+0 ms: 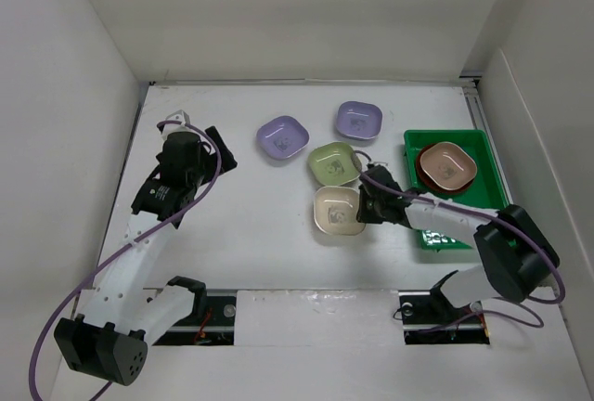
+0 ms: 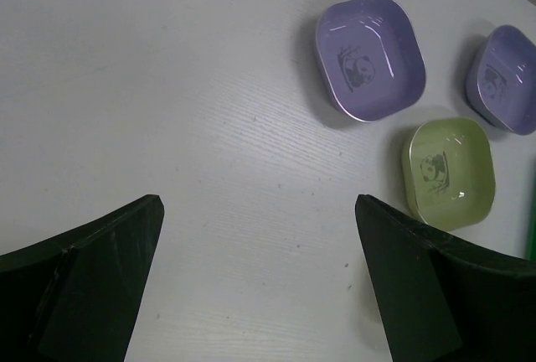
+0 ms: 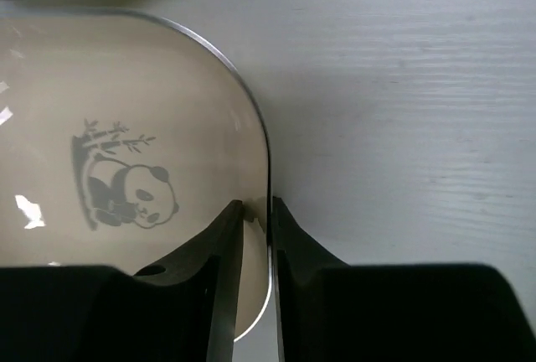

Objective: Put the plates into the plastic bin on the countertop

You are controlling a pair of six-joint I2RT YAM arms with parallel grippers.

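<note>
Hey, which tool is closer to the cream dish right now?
Right. The right tool grips the rim of the cream dish; the left tool hangs open well off to its left.

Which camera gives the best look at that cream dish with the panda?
The right wrist view: the cream dish fills it, panda clear, its rim between the right end effector's fingers. The top view shows it nearly whole but small, beside the green dish. The left wrist view misses it.
</note>
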